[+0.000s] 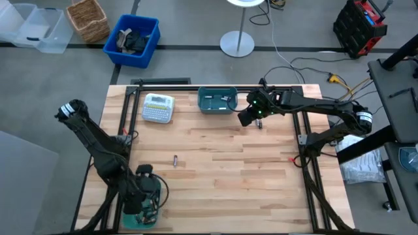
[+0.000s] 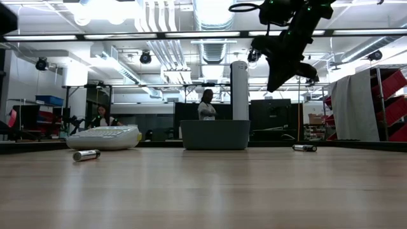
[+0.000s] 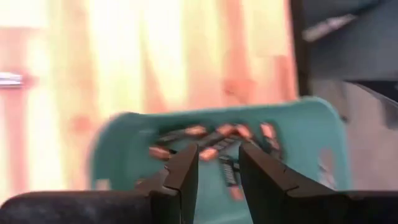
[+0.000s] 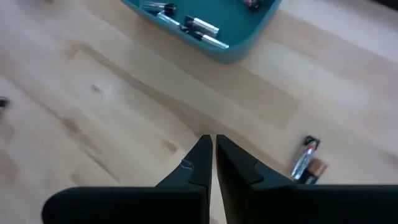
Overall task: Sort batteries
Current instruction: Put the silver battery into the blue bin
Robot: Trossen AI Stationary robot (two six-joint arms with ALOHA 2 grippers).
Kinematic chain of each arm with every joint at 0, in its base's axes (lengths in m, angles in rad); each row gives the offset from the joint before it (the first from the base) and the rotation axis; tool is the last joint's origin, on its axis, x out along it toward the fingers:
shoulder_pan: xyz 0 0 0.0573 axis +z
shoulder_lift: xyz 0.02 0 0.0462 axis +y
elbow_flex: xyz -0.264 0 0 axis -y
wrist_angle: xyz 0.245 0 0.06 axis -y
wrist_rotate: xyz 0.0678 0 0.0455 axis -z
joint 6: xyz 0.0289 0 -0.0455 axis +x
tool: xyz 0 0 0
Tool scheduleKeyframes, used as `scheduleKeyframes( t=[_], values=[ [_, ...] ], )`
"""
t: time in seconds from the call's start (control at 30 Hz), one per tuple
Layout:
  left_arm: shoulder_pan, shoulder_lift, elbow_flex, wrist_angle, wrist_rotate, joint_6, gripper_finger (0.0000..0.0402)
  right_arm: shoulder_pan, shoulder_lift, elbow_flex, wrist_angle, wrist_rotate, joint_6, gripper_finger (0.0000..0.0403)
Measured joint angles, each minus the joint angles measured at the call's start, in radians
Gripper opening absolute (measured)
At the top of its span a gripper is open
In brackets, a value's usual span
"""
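Observation:
A teal bin [image 1: 217, 100] at the far middle of the table holds a few batteries [image 4: 200, 26]. A second teal bin [image 3: 217, 155] at the near left corner holds several batteries [image 3: 214, 142]. My left gripper [image 3: 219, 169] hangs open over this near bin, fingers pointing down into it, with nothing between them. My right gripper [image 4: 214, 149] is shut and empty, raised above the table [image 2: 280, 70] just right of the far bin. Two loose batteries lie on the wood beside it. Another battery [image 1: 175, 159] lies on its side mid-table.
A white label-maker [image 1: 159, 108] sits left of the far bin. Black frame rails [image 1: 124, 130] run along the table's left, far and right edges. Bare wood spans the table's middle and near right. Beyond the table stand a blue crate [image 1: 134, 39] and a lamp base [image 1: 236, 44].

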Motion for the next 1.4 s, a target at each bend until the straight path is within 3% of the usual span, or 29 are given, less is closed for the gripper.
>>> scheduleKeyframes(
  t=[0.3,0.67,0.83,1.13,1.27,1.4],
  values=[
    [0.003,-0.037,0.045,-0.225,-0.176,-0.032,0.0095,0.0,0.0,0.108,-0.02,-0.054,0.011,0.0012],
    [0.049,-0.193,0.045,-0.264,-0.487,-0.048,0.0088,-0.016,0.0,0.221,-0.047,-0.054,0.027,0.0012],
    [0.136,-0.258,0.045,-0.275,-0.587,-0.117,0.0079,-0.022,0.0,0.241,-0.06,-0.054,0.056,0.0012],
    [0.495,-0.233,0.044,-0.166,-0.338,-0.481,0.0078,-0.021,0.0,0.261,-0.087,-0.054,0.057,0.0012],
    [0.57,-0.207,0.043,-0.113,-0.188,-0.374,0.0078,-0.021,0.0,0.261,-0.087,-0.054,0.06,0.0012],
    [0.626,-0.196,0.042,-0.158,-0.176,-0.416,0.0078,-0.021,0.0,0.261,-0.087,-0.054,0.056,0.0012]
  ],
)
